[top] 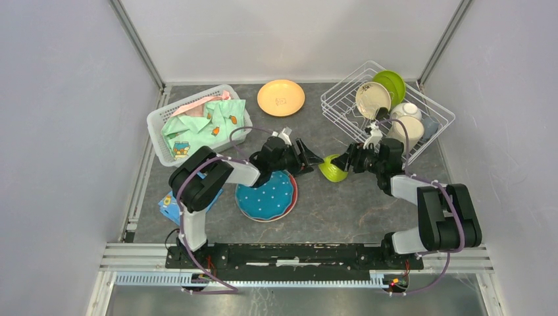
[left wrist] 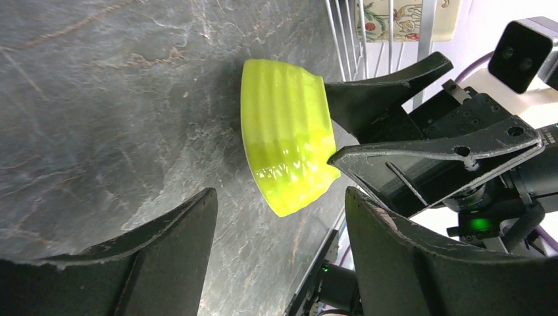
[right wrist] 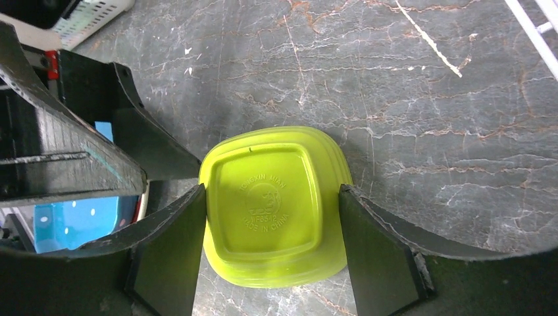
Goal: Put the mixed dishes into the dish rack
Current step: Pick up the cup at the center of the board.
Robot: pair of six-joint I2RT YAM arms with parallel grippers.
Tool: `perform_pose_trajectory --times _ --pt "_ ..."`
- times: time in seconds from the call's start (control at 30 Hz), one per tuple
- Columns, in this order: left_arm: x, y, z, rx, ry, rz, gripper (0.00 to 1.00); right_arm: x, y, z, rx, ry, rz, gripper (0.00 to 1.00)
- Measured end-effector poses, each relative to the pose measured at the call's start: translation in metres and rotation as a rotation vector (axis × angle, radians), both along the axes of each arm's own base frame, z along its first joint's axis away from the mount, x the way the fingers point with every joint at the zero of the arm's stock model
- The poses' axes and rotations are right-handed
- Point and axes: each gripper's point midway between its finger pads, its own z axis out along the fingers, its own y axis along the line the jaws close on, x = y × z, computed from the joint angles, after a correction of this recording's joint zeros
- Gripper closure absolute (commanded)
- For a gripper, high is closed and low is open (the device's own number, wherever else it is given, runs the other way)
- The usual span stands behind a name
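Observation:
A lime-green square dish (top: 332, 169) is held on its edge low over the table, its stamped underside facing the right wrist camera (right wrist: 270, 204). My right gripper (top: 347, 161) (right wrist: 273, 191) is shut on it, one finger on each side of its base. My left gripper (top: 310, 160) (left wrist: 281, 197) is open and empty, its tips just short of the dish (left wrist: 286, 131). The white wire dish rack (top: 342, 92) stands at the back right and holds a lime-green plate (top: 392, 84), a cream plate (top: 372, 99) and white bowls (top: 408, 122). An orange plate (top: 281, 97) lies at the back centre.
A blue white-dotted plate (top: 266, 195) lies on a red plate under the left arm. A white basket of clothes (top: 197, 122) stands at the back left. A folded blue cloth (top: 168, 204) lies by the left arm's base. Rack wires (left wrist: 342, 33) show beyond the dish.

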Motion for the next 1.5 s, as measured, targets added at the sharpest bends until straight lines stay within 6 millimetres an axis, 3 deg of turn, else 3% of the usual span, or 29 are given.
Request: perform_pose_trajectory --times 0.23,0.67,0.93,1.0,1.17,1.27,1.37,1.5 --pt "-0.005 -0.016 0.005 -0.058 0.001 -0.013 0.24 -0.002 0.000 0.001 0.062 0.015 -0.015 0.45" --pt "0.005 -0.026 0.012 -0.177 0.007 0.038 0.50 -0.002 -0.001 0.005 0.132 0.026 -0.054 0.45" --pt "0.006 -0.030 0.025 -0.254 -0.020 0.031 0.52 -0.007 0.001 0.017 0.158 0.003 -0.046 0.45" --pt "0.006 -0.031 0.028 -0.264 -0.026 0.027 0.58 -0.009 0.002 0.019 0.162 0.000 -0.043 0.45" --pt "0.005 -0.031 0.032 -0.280 -0.033 0.010 0.86 -0.011 0.003 0.028 0.170 -0.022 -0.035 0.44" --pt "0.001 -0.034 0.047 -0.334 -0.059 -0.013 0.97 -0.015 0.005 0.026 0.158 -0.024 -0.008 0.39" --pt "-0.002 -0.036 0.047 -0.342 -0.055 -0.036 0.98 -0.020 0.004 0.024 0.121 -0.037 0.018 0.30" --pt "-0.010 -0.037 0.049 -0.356 -0.059 -0.079 0.98 -0.021 -0.003 0.030 0.035 -0.077 0.053 0.06"
